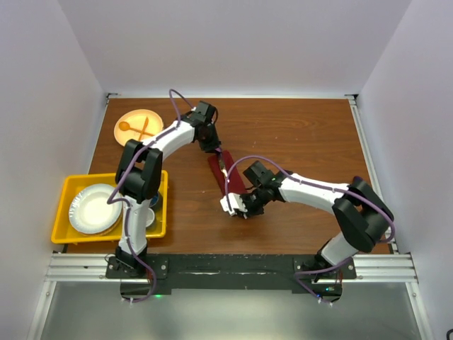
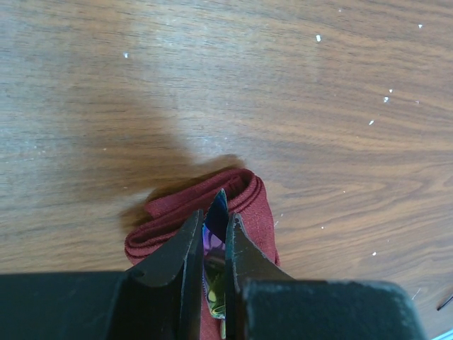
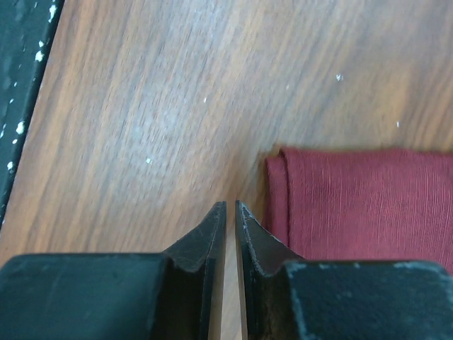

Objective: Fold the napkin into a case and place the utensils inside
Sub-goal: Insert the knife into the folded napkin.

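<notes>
- Left gripper (image 2: 216, 216) is clamped on a purple-sheen utensil (image 2: 211, 242), tip pointing down over the end of the case (image 2: 244, 191).
- Right gripper (image 3: 231, 207) has its fingers almost together with nothing between them, low over the table (image 3: 141, 106) just beside the case's near corner.
- Folding looks done: the napkin is a narrow maroon packet mid-table.
- Insertion looks to be in progress; can't tell if the tip is in a fold yet.
- No other purple utensils visible; whether any are already inside can't be told.
- Left to do: slide it in, release.
</notes>
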Motion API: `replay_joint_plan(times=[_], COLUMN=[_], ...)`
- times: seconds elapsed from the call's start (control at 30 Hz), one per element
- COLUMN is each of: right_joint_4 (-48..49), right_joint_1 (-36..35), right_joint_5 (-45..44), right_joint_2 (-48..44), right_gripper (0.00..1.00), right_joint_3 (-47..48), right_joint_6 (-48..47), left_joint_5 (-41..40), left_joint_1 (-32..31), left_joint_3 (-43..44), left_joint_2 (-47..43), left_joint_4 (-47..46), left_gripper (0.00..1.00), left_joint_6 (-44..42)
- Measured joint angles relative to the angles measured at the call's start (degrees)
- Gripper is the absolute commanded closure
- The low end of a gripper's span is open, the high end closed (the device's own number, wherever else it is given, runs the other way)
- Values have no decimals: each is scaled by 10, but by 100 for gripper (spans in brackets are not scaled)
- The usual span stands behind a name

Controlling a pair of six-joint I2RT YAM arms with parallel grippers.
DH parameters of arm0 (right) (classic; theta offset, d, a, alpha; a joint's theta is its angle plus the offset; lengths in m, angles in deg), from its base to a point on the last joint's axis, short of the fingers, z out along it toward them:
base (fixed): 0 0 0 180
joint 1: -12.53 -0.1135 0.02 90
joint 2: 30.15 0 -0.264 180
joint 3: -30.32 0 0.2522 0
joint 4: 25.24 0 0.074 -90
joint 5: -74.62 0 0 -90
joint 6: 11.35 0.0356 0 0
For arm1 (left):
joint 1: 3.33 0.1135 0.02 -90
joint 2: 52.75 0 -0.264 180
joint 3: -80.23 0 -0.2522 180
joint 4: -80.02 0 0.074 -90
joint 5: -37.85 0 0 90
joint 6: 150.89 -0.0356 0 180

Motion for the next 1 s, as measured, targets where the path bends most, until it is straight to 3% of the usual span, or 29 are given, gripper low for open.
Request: replay_joint_plan(times=[1.0], right_joint_4=[71], right_joint_1=[-70], right_joint_5=[-112], right_joint_2=[55], right_gripper=[89], right_joint_3=[22], right_joint_6=[33], left_joint_5=[-17], left_joint_1=[0], left_joint_3=[-41], left_joint_2=[-31], left_joint_4=[3], left_gripper=[100], left_joint_6=[51])
